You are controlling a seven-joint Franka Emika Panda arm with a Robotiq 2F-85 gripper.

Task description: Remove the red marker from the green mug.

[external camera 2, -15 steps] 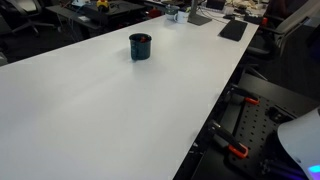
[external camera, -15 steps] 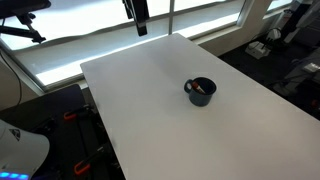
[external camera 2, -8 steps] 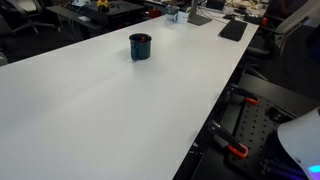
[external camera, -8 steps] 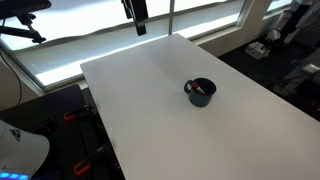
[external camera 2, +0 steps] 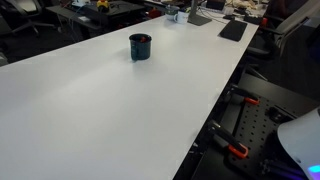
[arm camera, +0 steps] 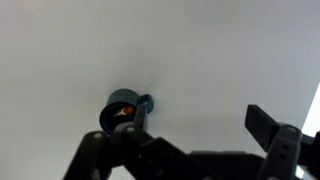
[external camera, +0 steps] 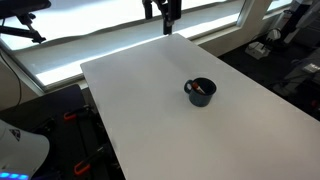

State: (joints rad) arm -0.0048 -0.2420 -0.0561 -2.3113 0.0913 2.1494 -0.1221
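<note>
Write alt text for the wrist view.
A dark green mug holding a red marker stands on a white table, its handle pointing right. The open gripper enters from the bottom edge.

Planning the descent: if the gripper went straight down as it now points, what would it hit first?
Probably bare table, away from the mug; the gripper hangs a little to the side of it, though depth is unclear.

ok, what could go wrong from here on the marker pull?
1. The red marker sits low inside the green mug, so the gripper could catch the rim instead.
2. The mug stands loose on the smooth table; a bump may tip or slide it.
</note>
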